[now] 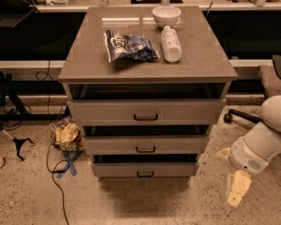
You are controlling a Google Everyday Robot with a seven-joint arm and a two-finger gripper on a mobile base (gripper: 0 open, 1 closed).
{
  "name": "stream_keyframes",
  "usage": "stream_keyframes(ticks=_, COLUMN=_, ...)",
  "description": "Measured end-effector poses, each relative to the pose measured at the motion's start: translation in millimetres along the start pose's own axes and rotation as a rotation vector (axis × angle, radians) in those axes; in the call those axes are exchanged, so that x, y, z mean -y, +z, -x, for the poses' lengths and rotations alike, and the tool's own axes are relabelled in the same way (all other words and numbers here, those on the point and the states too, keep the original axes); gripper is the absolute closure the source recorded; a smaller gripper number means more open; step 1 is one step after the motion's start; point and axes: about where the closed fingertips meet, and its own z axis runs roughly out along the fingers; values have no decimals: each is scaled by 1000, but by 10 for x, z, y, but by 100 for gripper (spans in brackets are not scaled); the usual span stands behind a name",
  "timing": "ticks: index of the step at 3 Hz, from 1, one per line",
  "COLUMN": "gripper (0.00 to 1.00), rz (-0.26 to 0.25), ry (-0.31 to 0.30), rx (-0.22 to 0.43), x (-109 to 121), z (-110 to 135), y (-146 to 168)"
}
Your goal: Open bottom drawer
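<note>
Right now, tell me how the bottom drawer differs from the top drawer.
The bottom drawer looks narrower and shallower than the top drawer. The bottom drawer sits just above the floor; the top drawer sits under the cabinet top. Both have flat grey fronts and a small dark centre handle. The gripper hangs to the right of both drawers, touching neither.

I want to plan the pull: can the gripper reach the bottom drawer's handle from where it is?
Probably yes. The gripper hangs low, right of the cabinet, about level with the bottom drawer; nothing stands between them. It must come round to its handle.
</note>
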Motion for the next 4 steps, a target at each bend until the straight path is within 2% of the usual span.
stream_keyframes(ticks=1, gripper=0, rz=-16, ry=8, rx=-15, x=347, z=-225, y=456)
stream_keyframes(ticks=2, gripper=0, rz=-61, ry=-24, rx=45, x=902, z=-359, y=1003)
stream_keyframes(ticks=3, gripper=0, rz=-74, ry=-75, rx=186, x=1417, z=-342, y=1464)
stream_keyframes(ticks=4, gripper=0, rz=-51, ry=-62, rx=214, x=1534, z=-442, y=1756)
